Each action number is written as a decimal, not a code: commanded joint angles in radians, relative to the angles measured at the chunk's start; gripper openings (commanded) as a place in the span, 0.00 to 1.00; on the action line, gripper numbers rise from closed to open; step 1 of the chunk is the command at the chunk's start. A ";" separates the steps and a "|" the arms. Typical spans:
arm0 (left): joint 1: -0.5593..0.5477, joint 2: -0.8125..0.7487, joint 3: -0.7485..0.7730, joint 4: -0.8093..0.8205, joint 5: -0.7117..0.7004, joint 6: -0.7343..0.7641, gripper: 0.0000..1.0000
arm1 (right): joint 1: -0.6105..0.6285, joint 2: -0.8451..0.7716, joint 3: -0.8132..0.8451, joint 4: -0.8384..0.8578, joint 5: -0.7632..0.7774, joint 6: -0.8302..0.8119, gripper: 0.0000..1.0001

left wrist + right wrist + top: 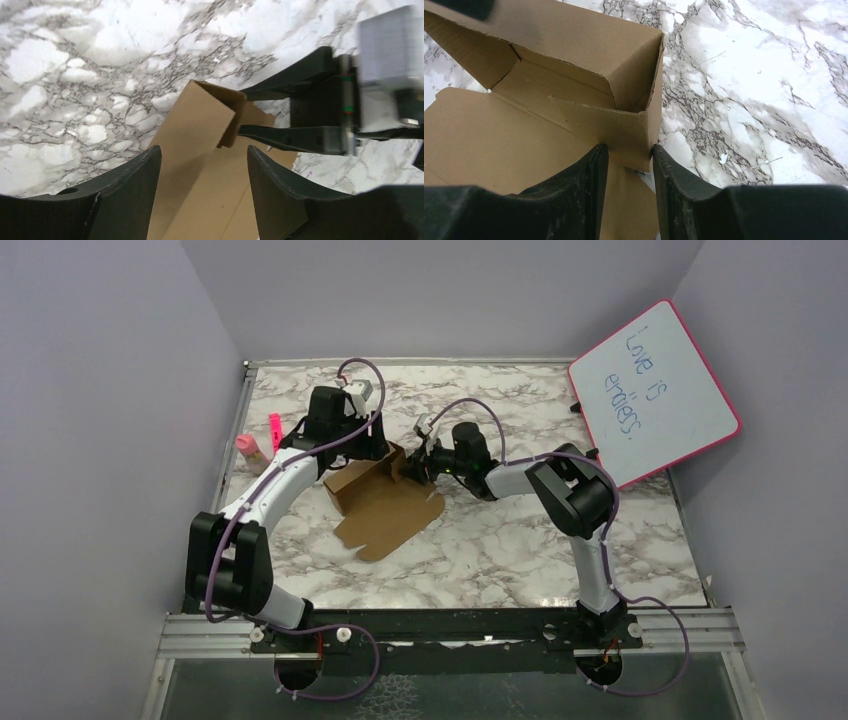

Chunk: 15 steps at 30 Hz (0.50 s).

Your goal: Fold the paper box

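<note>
The paper box (385, 505) is plain brown cardboard, partly folded, with walls raised at its far end and a flat flap lying toward me. My right gripper (414, 462) is at its far right corner; in the right wrist view its jaws (630, 152) close on the raised corner wall (624, 135), touching it on both sides. My left gripper (352, 445) hovers over the far left side of the box. In the left wrist view it (205, 157) is open and empty above a cardboard panel (200, 125), with the right gripper's fingers (290, 137) at the right.
A pink-framed whiteboard (655, 390) leans at the back right. A pink marker (274, 430) and a small pink object (249, 446) lie near the table's left edge. Grey walls enclose the marble table (520, 550).
</note>
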 commanded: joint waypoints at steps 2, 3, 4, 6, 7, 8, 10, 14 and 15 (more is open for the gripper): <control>0.029 0.093 0.023 -0.030 0.042 -0.031 0.64 | 0.003 0.001 0.014 0.009 0.000 -0.014 0.43; 0.031 0.100 0.023 -0.031 0.043 -0.032 0.63 | 0.003 0.002 0.017 0.007 -0.004 -0.015 0.43; 0.031 0.106 0.023 -0.033 0.046 -0.034 0.61 | 0.004 0.005 0.022 0.003 -0.007 -0.017 0.43; 0.031 0.119 0.025 -0.033 0.065 -0.035 0.58 | 0.004 0.009 0.033 -0.004 -0.014 -0.016 0.44; 0.031 0.125 0.025 -0.033 0.082 -0.035 0.57 | 0.005 0.014 0.038 -0.006 -0.015 -0.016 0.45; 0.031 0.129 0.026 -0.033 0.099 -0.036 0.55 | 0.004 0.018 0.042 -0.006 -0.015 -0.014 0.46; 0.031 0.139 0.027 -0.033 0.123 -0.035 0.50 | 0.006 0.024 0.053 -0.011 -0.016 -0.016 0.48; 0.031 0.149 0.029 -0.033 0.163 -0.033 0.48 | 0.006 0.032 0.069 -0.016 -0.004 -0.021 0.49; 0.031 0.151 0.030 -0.033 0.169 -0.032 0.48 | 0.007 0.033 0.071 -0.015 0.004 -0.022 0.49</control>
